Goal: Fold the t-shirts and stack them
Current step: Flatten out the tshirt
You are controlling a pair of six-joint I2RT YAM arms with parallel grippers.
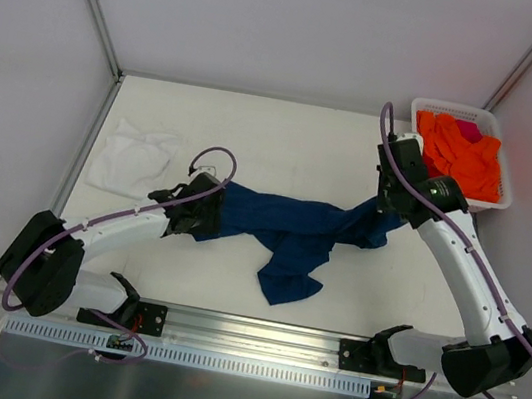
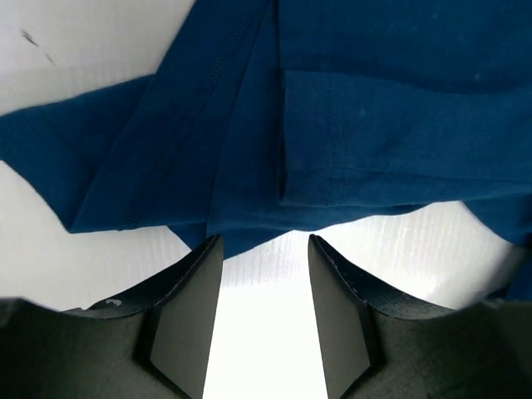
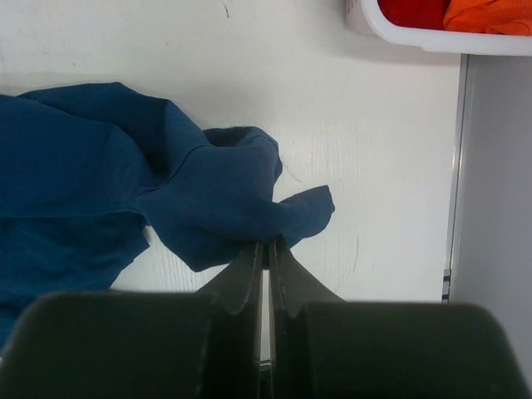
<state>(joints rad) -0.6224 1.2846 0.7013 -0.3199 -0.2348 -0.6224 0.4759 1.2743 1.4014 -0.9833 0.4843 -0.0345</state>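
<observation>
Right gripper (image 3: pixel 268 245) has its jaws clamped on a bunched corner of the navy t-shirt (image 3: pixel 91 166); left gripper (image 2: pixel 264 241) is moving with jaws apart, right at the hem.

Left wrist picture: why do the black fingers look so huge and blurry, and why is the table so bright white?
Left wrist view: the fingers sit right by the lens, so they loom large and soft-edged, while the stitching on the navy t-shirt is sharp; the table between them glares, washed out. Top external view: the light is even and shadows are faint.
</observation>
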